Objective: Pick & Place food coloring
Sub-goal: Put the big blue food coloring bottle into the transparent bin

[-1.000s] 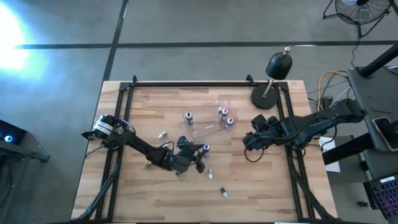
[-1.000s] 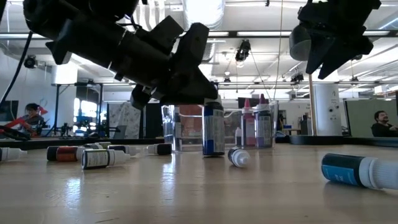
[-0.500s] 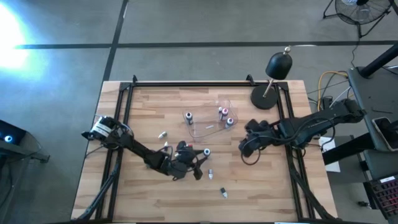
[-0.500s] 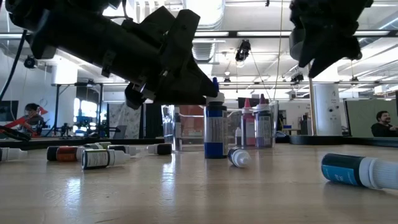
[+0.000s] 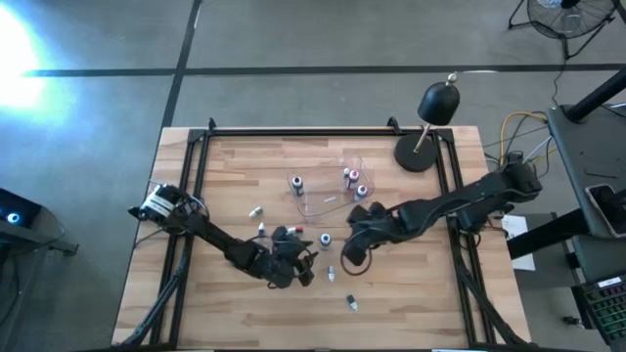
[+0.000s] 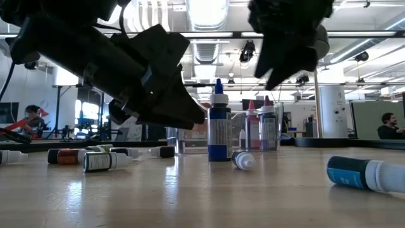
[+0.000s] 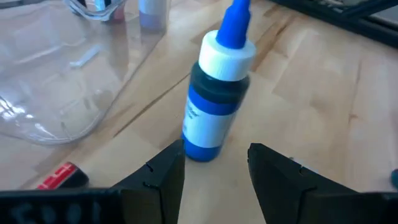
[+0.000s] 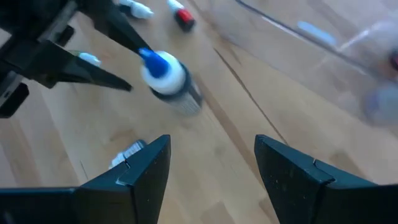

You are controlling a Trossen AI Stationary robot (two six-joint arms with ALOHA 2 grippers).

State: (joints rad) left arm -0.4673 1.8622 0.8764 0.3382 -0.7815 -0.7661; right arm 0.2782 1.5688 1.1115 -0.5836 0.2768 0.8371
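Observation:
A blue-capped food coloring bottle [image 5: 324,238] [image 7: 214,106] [image 8: 169,79] [image 6: 219,130] stands upright on its base on the table. My left gripper [image 5: 291,266] [image 7: 214,173] is open, just short of the bottle on its near-left side and touching nothing. My right gripper [image 5: 354,238] [image 8: 211,174] is open and hovers above and to the right of the same bottle. Other small bottles lie on their sides: a red-capped one [image 5: 298,232], two white ones [image 5: 256,210] [image 5: 262,230], and two near the front [image 5: 331,274] [image 5: 350,303].
A clear plastic tub [image 5: 328,200] [image 7: 56,81] sits behind the blue bottle, with upright bottles [image 5: 347,176] [image 5: 360,190] in it. A black lamp [image 5: 421,147] stands at the far right corner. Bare wood lies along the near edge.
My left gripper has drawn back from the blue bottle toward the table's near-left, uncovering its cap; the bottle stays upright in place. My right gripper has moved from the table's right side toward the left and now hangs close to the blue bottle.

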